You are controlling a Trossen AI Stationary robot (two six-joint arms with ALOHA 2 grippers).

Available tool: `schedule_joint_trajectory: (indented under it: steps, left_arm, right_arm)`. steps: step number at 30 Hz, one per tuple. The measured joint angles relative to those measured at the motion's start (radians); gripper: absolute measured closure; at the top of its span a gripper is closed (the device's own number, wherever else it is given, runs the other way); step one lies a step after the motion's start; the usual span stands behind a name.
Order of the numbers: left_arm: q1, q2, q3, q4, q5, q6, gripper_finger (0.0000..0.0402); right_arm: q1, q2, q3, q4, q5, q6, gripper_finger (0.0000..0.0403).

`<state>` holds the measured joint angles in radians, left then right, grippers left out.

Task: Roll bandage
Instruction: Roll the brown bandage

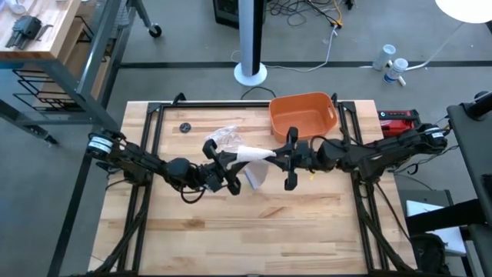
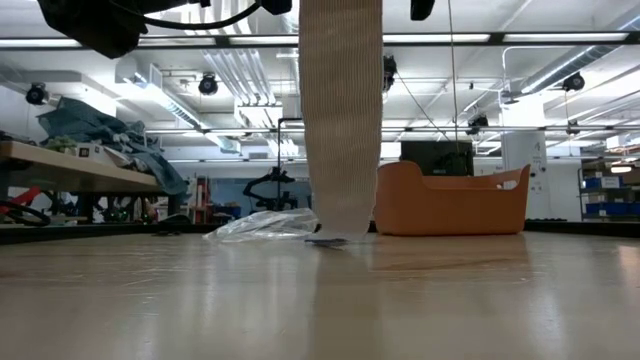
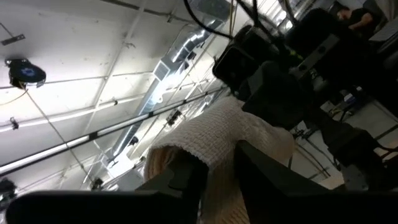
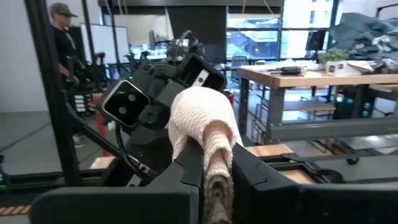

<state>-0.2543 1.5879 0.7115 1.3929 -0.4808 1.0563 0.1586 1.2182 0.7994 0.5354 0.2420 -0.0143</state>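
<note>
1. Our left arm reaches in from the left edge toward the middle, raised off the counter.
2. Left hand (image 1: 228, 171) sits at the centre with its fingers (image 3: 186, 180) around the bandage (image 1: 254, 155).
3. Our right arm comes in from the right edge, also lifted.
4. Right hand (image 1: 290, 159) faces the left one, just beside it, fingers (image 4: 252, 171) pinched closed on the bandage end.
</note>
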Motion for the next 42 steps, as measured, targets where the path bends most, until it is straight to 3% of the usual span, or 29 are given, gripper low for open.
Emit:
schedule_joint_trajectory:
  steps: [6, 30, 38, 42]
  left_arm:
    - [0.0, -0.001, -0.001, -0.006, -0.108, 0.025, 0.03]
    - [0.017, -0.011, -0.001, -0.058, -0.198, -0.06, 0.0315]
    - [0.027, -0.11, -0.028, -0.057, -0.171, -0.256, 0.03]
    - [0.066, -0.221, -0.053, -0.219, -0.041, -0.524, 0.0301]
  right_arm:
    - [0.031, 0.0, 0.0, -0.009, 0.088, -0.119, 0.0379]
    - [0.181, -0.001, 0.065, -0.133, 0.484, -0.702, 0.0379]
    - [0.236, -0.001, 0.065, -0.136, 0.529, -0.841, 0.0379]
    - [0.264, -0.001, 0.064, -0.157, 0.527, -0.889, 0.0379]
